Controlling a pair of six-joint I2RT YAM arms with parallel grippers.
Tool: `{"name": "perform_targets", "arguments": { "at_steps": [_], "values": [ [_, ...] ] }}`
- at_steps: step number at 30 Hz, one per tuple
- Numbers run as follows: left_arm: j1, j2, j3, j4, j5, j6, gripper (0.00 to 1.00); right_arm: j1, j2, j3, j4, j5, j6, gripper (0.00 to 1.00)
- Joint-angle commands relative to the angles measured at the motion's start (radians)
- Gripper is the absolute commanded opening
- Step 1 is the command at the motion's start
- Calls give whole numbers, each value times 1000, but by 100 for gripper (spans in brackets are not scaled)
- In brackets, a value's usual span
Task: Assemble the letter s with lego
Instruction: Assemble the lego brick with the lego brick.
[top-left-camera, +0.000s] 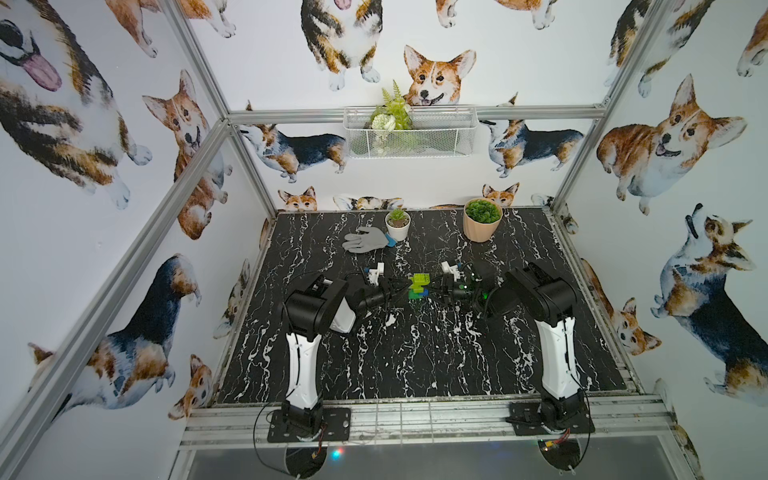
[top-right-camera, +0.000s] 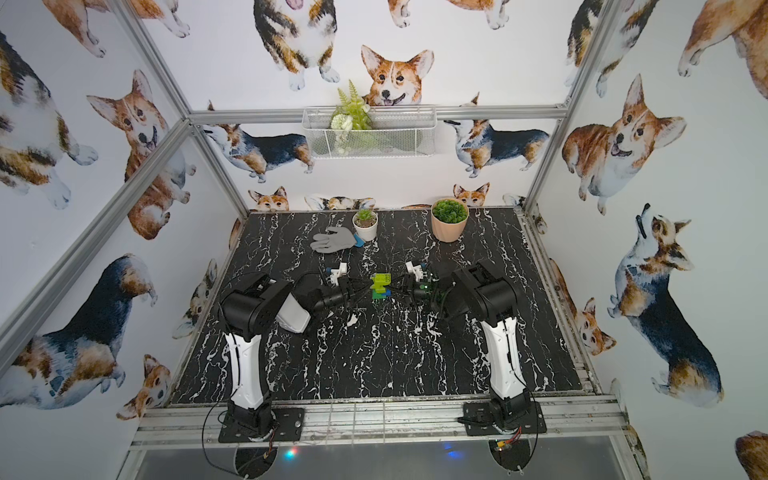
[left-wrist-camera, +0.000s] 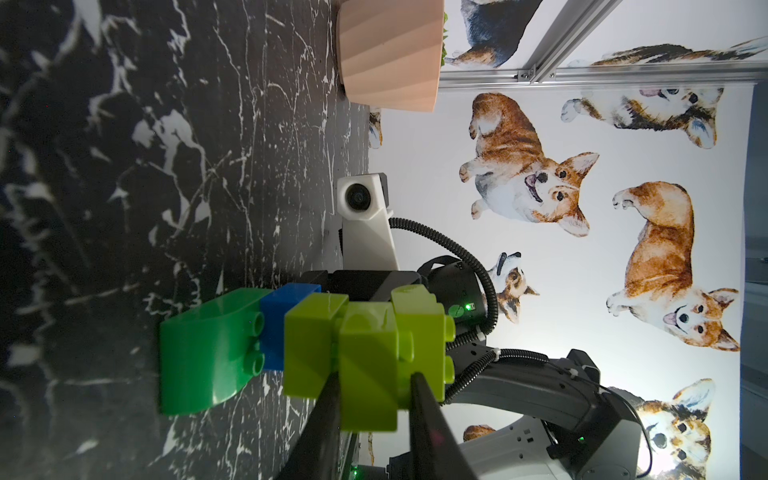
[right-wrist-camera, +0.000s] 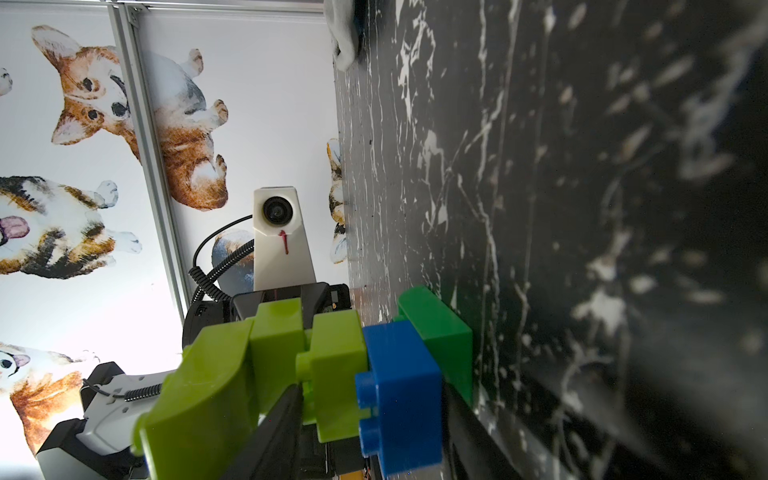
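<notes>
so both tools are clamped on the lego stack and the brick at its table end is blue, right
Not blue: the dark green brick is the one nearest the table, with the blue brick next to it, as the left wrist view shows. The left tool and right tool are clamped on the lego stack.

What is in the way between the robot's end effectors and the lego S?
Nothing visible. The left end effector is closed on a lime-green brick of the letter s, and the right end effector clasps it from the opposite side. The grey glove lies well away at the back.
</notes>
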Motion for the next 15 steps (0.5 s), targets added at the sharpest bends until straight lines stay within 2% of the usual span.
{"name": "perform_targets", "arguments": {
  "at_steps": [1,15],
  "values": [
    [4,6,2,-24,15,-39,14,4,-3,-6,-66,15,8,52],
    [4,-4,20,-25,29,-49,15,5,-21,-4,-169,22,-64,52]
  ]
}}
